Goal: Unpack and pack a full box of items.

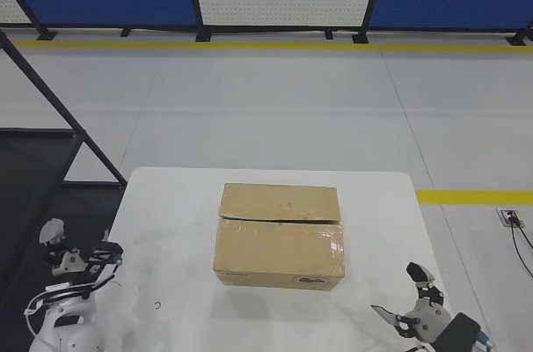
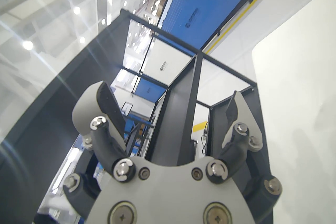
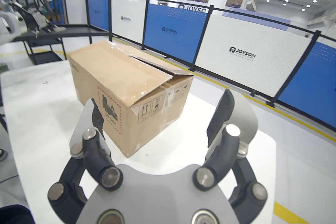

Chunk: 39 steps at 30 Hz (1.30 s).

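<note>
I see the box (image 1: pixel 280 236), flaps down, on the bench (image 1: pixel 161 202); left tool (image 2: pixel 169 91) and right tool (image 3: pixel 158 99) both hang released, empty, well apart from it.

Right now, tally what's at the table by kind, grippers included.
Cardboard box: 1
Grippers: 2 (left gripper, right gripper, both open)
Small dark mark, too small to identify: 1
Total: 4
</note>
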Available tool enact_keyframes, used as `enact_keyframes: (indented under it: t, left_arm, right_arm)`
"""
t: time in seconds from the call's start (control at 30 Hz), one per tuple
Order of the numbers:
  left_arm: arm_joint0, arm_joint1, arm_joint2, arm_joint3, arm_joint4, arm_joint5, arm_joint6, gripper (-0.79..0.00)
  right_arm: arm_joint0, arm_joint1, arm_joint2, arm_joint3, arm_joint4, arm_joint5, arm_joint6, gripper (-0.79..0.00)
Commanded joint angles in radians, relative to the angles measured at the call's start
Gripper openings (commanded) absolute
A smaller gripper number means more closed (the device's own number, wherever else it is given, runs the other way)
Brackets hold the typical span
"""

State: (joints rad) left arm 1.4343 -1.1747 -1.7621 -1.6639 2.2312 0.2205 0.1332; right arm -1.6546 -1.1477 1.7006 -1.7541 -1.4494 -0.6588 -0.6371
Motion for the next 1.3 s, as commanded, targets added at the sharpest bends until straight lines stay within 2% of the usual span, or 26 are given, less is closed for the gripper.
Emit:
enact_keyframes:
  t: [0.0,0.4,0.47,0.6,0.8,0.93,1.27]
  left_arm:
    - [0.001,0.000,-0.001,0.000,-0.001,0.002,-0.003,0.000]
    - [0.001,0.000,-0.001,0.000,-0.001,0.002,-0.003,0.000]
    - [-0.002,-0.001,0.007,-0.015,-0.045,-0.037,0.005,0.000]
    - [-0.025,0.002,-0.012,-0.051,-0.148,-0.159,-0.005,0.000]
    - [-0.077,0.008,-0.017,-0.086,-0.249,-0.343,-0.018,0.000]
    - [-0.094,0.009,-0.018,-0.108,-0.340,-0.413,-0.005,0.000]
    - [-0.094,0.009,-0.020,-0.112,-0.355,-0.425,-0.006,0.000]
  right_arm:
    - [0.003,0.000,0.001,0.005,0.033,-0.007,0.014,0.000]
    - [0.003,0.000,0.001,0.005,0.033,-0.007,0.014,0.000]
    - [0.004,-0.001,-0.007,0.001,0.044,-0.016,0.019,0.000]
    - [0.038,0.002,-0.031,0.008,0.133,-0.106,0.108,0.000]
    - [0.174,0.016,-0.066,0.090,0.472,-0.341,0.365,0.000]
    - [0.267,0.036,-0.124,0.148,0.748,-0.354,0.602,0.000]
    - [0.274,0.038,-0.130,0.152,0.774,-0.354,0.623,0.000]
